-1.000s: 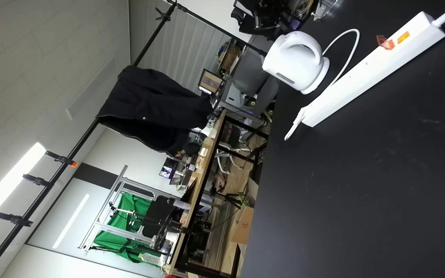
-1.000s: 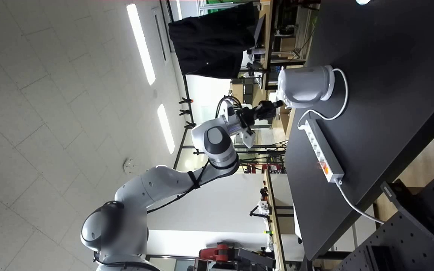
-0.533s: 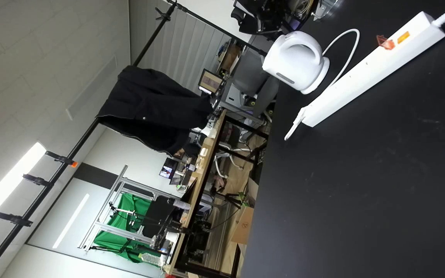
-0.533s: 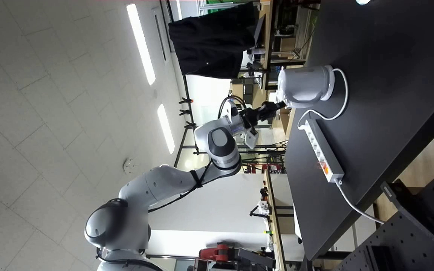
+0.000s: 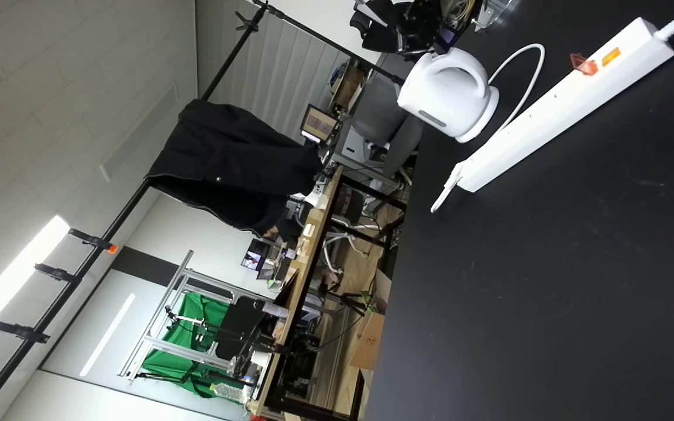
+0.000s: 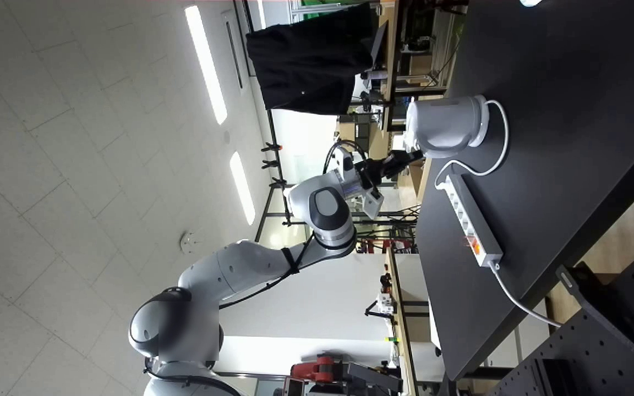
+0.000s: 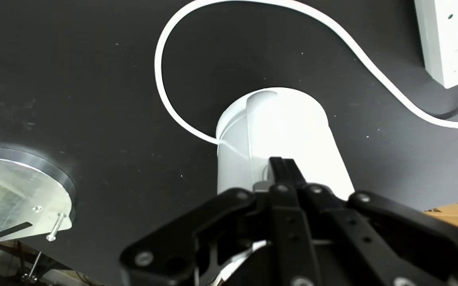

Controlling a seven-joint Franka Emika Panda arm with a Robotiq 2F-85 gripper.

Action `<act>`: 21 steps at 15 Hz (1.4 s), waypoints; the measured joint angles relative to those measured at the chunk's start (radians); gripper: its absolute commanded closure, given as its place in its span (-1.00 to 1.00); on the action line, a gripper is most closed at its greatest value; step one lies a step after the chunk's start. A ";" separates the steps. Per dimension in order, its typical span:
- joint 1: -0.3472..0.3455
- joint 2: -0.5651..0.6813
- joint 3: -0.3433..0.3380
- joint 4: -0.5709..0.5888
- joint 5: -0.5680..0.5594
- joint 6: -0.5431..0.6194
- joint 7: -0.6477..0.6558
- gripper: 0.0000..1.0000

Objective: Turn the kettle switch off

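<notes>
The white kettle stands upright on the black table in both exterior views. Its handle faces the side of the white power strip. In the wrist view the kettle lies below the fingers, seen from above, its lower part covered by them. My gripper is shut, its two fingertips together with nothing between them. In both exterior views the gripper tip is at the kettle's top edge by the handle; whether it touches cannot be told. The switch is not clearly visible, and the fingers may hide it.
The white power strip with an orange-red switch lies beside the kettle; it also shows in the wrist view. A white cord loops around the kettle's base. A clear plate with bolts sits near the table edge.
The arm and shut gripper have moved toward the kettle, from just short of its top to right at its top edge by the handle. The kettle and power strip have not moved.
</notes>
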 measured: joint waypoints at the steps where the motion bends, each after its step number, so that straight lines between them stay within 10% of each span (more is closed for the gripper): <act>1: -0.001 0.000 0.002 0.000 0.008 0.000 -0.006 1.00; 21: -0.096 0.019 0.093 0.139 0.038 -0.470 -0.049 1.00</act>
